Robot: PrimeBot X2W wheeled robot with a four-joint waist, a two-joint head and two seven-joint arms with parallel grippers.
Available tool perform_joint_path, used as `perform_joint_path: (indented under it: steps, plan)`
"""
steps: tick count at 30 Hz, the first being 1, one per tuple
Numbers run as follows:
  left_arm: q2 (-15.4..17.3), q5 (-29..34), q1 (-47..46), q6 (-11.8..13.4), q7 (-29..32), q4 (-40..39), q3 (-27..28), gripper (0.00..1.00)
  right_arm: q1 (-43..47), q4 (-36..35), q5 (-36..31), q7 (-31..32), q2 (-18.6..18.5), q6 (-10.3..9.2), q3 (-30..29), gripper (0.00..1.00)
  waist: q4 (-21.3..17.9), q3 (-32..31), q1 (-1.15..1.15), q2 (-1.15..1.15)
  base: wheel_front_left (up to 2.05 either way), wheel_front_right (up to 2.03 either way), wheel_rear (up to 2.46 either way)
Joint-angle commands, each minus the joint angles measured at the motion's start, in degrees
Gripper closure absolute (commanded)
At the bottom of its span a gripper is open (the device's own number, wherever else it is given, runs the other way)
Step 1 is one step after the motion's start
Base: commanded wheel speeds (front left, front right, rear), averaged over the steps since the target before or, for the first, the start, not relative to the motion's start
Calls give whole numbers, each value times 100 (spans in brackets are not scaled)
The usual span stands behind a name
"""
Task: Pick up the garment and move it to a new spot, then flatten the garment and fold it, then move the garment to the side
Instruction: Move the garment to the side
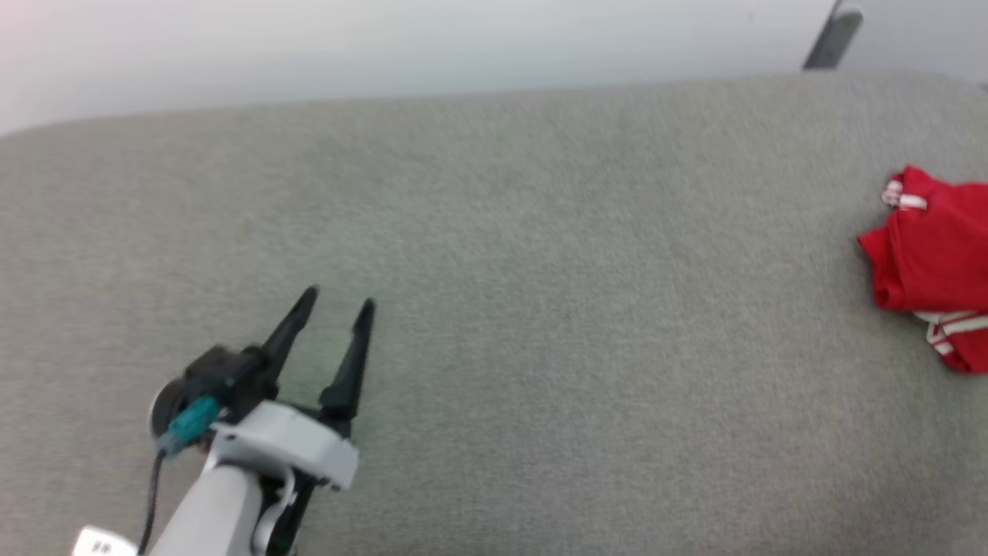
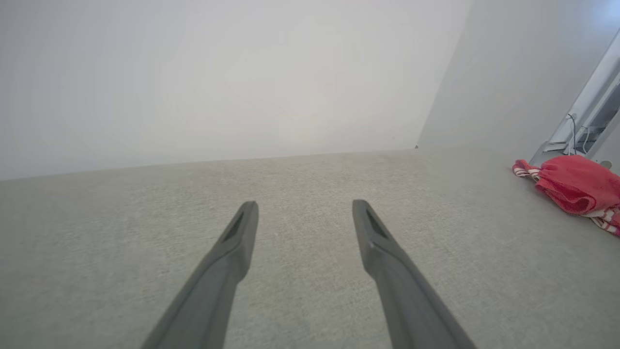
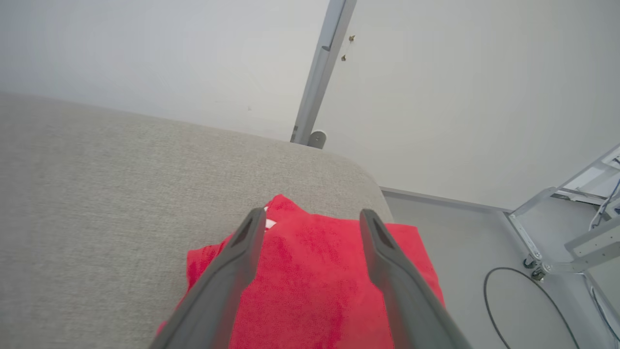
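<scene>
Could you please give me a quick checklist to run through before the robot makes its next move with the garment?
1. Left claw open and empty, over the bare grey surface: ok.
2. Right claw open over the garment, gripping nothing: ok.
3. Garment lying at the surface's right end: ok.
4. Garment folded neatly: cannot tell, the head view is blurred.
5. Garment wholly on the surface, not overhanging its edge: cannot tell.

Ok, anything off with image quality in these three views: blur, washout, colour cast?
Head view: soft all over, left end effector slightly blurred, pink cast at top left. Left wrist view: wall pale and featureless, red jersey cut off at the right edge. Right wrist view: sharpest, jersey weave clear.
</scene>
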Motion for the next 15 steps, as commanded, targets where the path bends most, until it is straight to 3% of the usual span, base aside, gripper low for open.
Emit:
perform_joint_path:
  steps: [1, 9, 15]
  plan:
    - [20, -12, 89, -7, 5, -22, 32, 0, 88, -24, 14, -38, -10, -12, 7, 0, 309, -367, 0, 0, 0, 0, 0]
    - [99, -105, 851, -7, 5, -179, 555, 0, 959, -712, 180, -188, 96, -12, -226, 0, 597, -859, 0, 0, 0, 0, 0]
    - [177, -135, 1327, -7, 5, -265, 944, 0, 1603, -1315, 35, -190, 224, -12, -744, 0, 692, -1077, 0, 0, 0, 0, 0]
